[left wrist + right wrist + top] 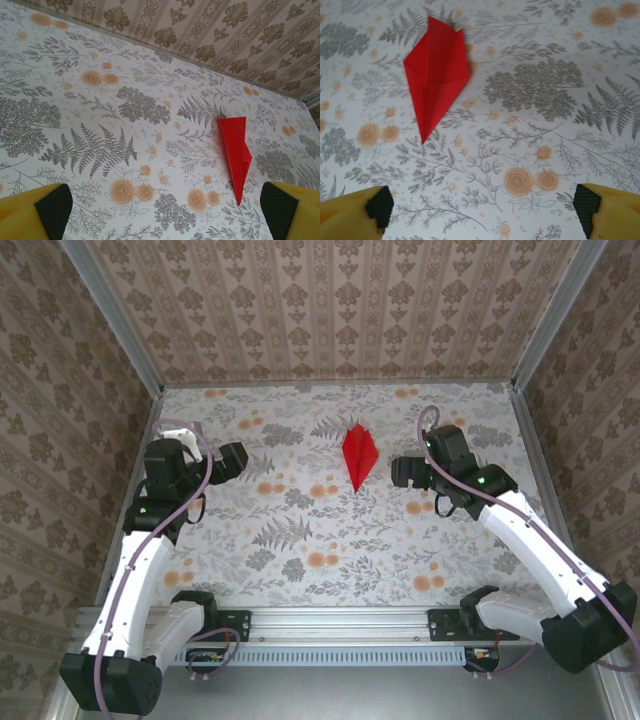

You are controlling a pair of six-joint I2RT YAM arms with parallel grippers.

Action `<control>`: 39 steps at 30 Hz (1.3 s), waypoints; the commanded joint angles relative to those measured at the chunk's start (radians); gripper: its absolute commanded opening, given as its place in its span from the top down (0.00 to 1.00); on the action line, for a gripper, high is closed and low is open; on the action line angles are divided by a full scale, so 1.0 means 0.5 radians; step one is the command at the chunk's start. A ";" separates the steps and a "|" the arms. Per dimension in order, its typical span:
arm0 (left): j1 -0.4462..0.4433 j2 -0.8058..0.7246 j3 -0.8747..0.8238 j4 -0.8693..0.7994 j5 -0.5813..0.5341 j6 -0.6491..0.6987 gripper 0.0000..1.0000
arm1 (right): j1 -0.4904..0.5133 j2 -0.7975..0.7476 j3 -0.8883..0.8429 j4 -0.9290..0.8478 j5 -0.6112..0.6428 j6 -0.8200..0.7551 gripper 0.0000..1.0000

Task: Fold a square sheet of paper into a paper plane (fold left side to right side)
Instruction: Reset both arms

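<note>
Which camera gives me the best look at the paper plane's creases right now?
Right wrist: the paper plane lies large and face-on, its creases plain. Top external shows it whole but small; left wrist shows it narrower, toward the right edge.

White arm links [140,570], black joints [110,682], lilac cables [207,468], yellow pincer fingers [17,217], black textured pads [52,210]

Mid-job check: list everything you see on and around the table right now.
paper plane: one, bright red, far centre of the table, tip pointing toward the bases, nothing touching it
table: one, pale floral cover
walls: three, beige patterned, around the table
rail: one, silver, near edge
left arm: one, white and black, left side
right arm: one, white and black, right side
left fingers: two, yellow with black pads, spread, empty
right fingers: two, same colours, spread, empty
</note>
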 commanded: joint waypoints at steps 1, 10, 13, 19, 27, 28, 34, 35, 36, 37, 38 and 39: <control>0.021 0.000 -0.022 0.033 -0.064 0.021 0.00 | -0.067 -0.106 -0.131 0.262 0.092 -0.073 0.00; 0.052 -0.001 -0.036 0.132 -0.225 0.121 0.00 | -0.336 -0.261 -0.432 0.661 0.269 -0.143 0.00; 0.059 0.001 -0.040 0.149 -0.266 0.218 0.00 | -0.411 -0.266 -0.573 0.865 0.270 -0.209 0.00; 0.057 -0.025 -0.185 0.317 -0.438 0.442 0.00 | -0.514 -0.213 -0.887 1.322 0.276 -0.309 0.00; 0.057 -0.107 -0.539 0.672 -0.556 0.700 0.00 | -0.621 0.115 -1.216 1.969 0.191 -0.395 0.00; 0.058 -0.104 -0.558 0.682 -0.570 0.715 0.00 | -0.626 0.171 -1.239 2.066 0.180 -0.413 0.00; 0.058 -0.030 -0.559 0.647 -0.604 0.775 0.00 | -0.655 0.366 -1.211 2.390 0.041 -0.628 0.00; 0.057 -0.022 -0.564 0.654 -0.610 0.779 0.00 | -0.664 0.395 -1.211 2.447 0.025 -0.652 0.00; 0.057 -0.017 -0.571 0.666 -0.617 0.781 0.00 | -0.671 0.427 -1.211 2.520 0.006 -0.677 0.00; 0.056 -0.012 -0.575 0.673 -0.625 0.786 0.00 | -0.682 0.460 -1.214 2.588 -0.019 -0.699 0.00; 0.057 -0.013 -0.578 0.676 -0.626 0.789 0.00 | -0.695 0.489 -1.210 2.634 -0.041 -0.693 0.00; 0.059 -0.012 -0.578 0.673 -0.623 0.797 0.00 | -0.727 0.522 -1.199 2.659 -0.105 -0.658 0.00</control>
